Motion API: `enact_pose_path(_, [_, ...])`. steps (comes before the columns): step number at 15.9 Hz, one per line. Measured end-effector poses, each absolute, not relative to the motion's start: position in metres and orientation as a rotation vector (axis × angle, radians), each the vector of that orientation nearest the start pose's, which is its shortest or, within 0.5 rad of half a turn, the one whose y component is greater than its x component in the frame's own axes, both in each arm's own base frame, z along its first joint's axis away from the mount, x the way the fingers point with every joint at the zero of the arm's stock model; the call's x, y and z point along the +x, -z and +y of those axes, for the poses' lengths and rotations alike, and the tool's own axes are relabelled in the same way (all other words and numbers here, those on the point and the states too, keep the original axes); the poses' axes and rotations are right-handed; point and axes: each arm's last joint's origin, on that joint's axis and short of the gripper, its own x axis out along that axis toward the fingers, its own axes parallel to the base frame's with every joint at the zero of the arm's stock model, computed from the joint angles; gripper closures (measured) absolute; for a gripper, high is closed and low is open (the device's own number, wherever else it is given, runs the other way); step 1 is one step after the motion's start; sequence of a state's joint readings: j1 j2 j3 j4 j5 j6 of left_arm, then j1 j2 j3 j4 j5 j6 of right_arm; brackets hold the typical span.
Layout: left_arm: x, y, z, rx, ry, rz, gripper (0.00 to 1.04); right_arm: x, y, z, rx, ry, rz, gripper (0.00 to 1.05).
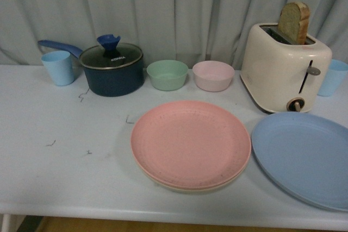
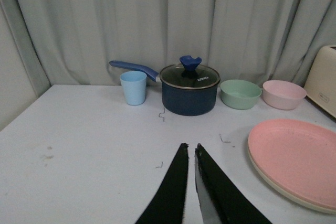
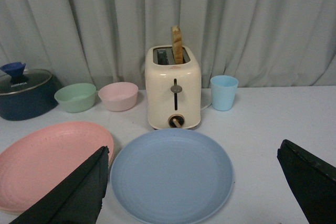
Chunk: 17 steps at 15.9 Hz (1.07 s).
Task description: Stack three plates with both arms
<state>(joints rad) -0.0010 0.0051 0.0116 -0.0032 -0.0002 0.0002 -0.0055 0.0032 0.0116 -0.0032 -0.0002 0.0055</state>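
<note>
The pink plate (image 1: pixel 190 142) lies on the beige plate (image 1: pixel 187 186), whose rim shows under it, at the table's middle. The blue plate (image 1: pixel 304 156) lies alone to its right, in front of the toaster. No arm shows in the front view. In the left wrist view my left gripper (image 2: pixel 190 147) is shut and empty over bare table, left of the pink plate (image 2: pixel 294 156) and the beige rim (image 2: pixel 283 191). In the right wrist view my right gripper (image 3: pixel 193 150) is open wide, its fingers either side of the blue plate (image 3: pixel 170 177), above it; the pink plate (image 3: pixel 47 161) lies beside.
A cream toaster (image 1: pixel 285 66) with a bread slice stands behind the blue plate. A dark blue lidded pot (image 1: pixel 111 69), a green bowl (image 1: pixel 167 74), a pink bowl (image 1: pixel 213 75) and two light blue cups (image 1: pixel 58 67) (image 1: pixel 333 77) line the back. A curtain hangs behind.
</note>
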Motion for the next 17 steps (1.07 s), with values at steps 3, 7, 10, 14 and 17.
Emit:
enact_pose_path(3, [0.097,-0.167,0.0,0.0,0.001,-0.003,0.61,0.097,-0.167,-0.001,0.006,0.005,-0.005,0.06])
enact_pose_path(7, [0.097,-0.167,0.0,0.001,0.001,-0.004,0.13,0.117,-0.175,-0.014,-0.045,0.063,0.239,0.06])
enact_pose_path(10, [0.097,-0.167,0.0,0.001,0.001,-0.003,0.07,0.164,-0.194,-0.053,-0.075,0.058,0.377,0.06])
enact_pose_path(14, [0.097,-0.167,0.0,0.001,0.001,-0.003,0.07,0.236,-0.165,-0.114,0.052,0.061,0.695,0.06])
enact_pose_path(17, [0.097,-0.167,0.0,0.001,0.001,-0.003,0.07,0.275,-0.146,-0.124,0.093,0.03,0.763,0.06])
